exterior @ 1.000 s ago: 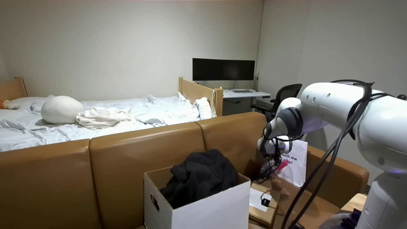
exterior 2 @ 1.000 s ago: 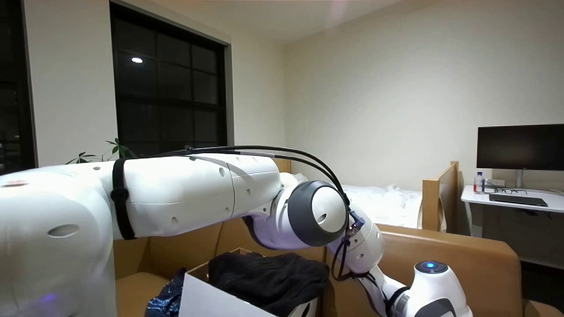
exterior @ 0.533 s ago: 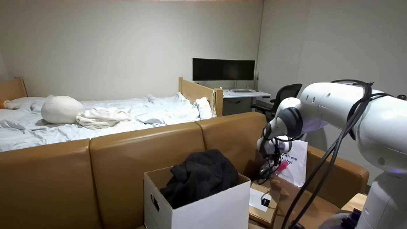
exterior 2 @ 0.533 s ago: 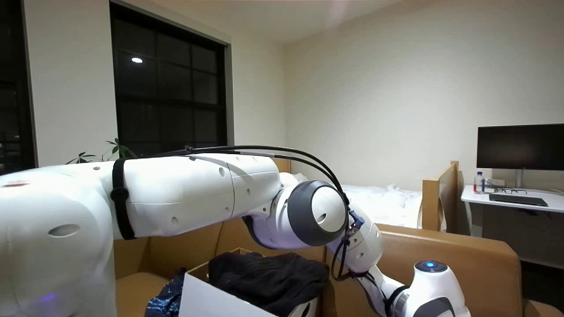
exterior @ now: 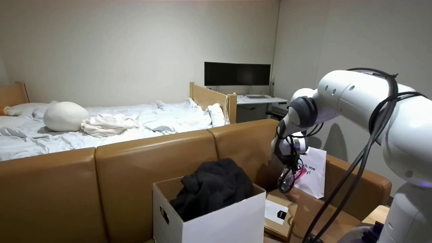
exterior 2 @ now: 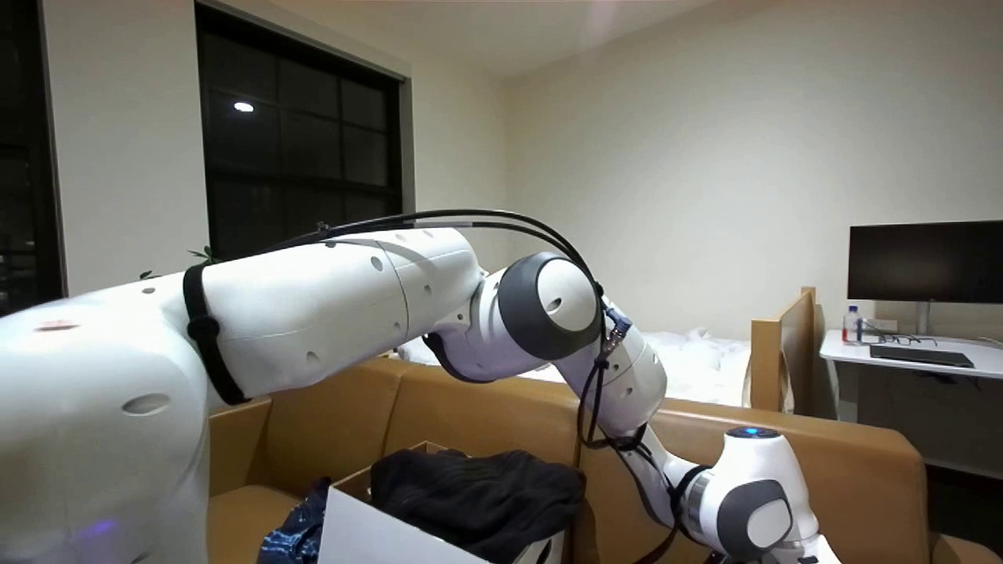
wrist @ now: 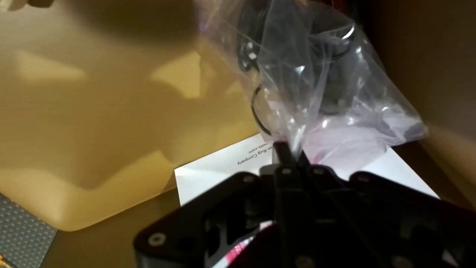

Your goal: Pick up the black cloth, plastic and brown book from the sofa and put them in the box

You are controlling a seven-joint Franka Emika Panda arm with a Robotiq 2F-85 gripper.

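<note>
The black cloth lies heaped in the white box, rising above its rim. Both show in an exterior view, cloth and box. The brown book, with a white label, lies flat on the sofa beside the box. My gripper is shut on the clear plastic, pinching a gathered part of it. In an exterior view the plastic hangs below the gripper, in front of the white paper bag. The gripper's fingers are below the frame in the view from behind the arm.
The white paper bag stands against the sofa arm and shows in the wrist view. The brown sofa backrest runs behind the box. A dark blue patterned item lies beside the box. A wooden surface is by the robot base.
The arm has risen in the last half second. The gripper is a little higher and tilted, and the plastic hangs from it. The box, cloth and book have not moved.
</note>
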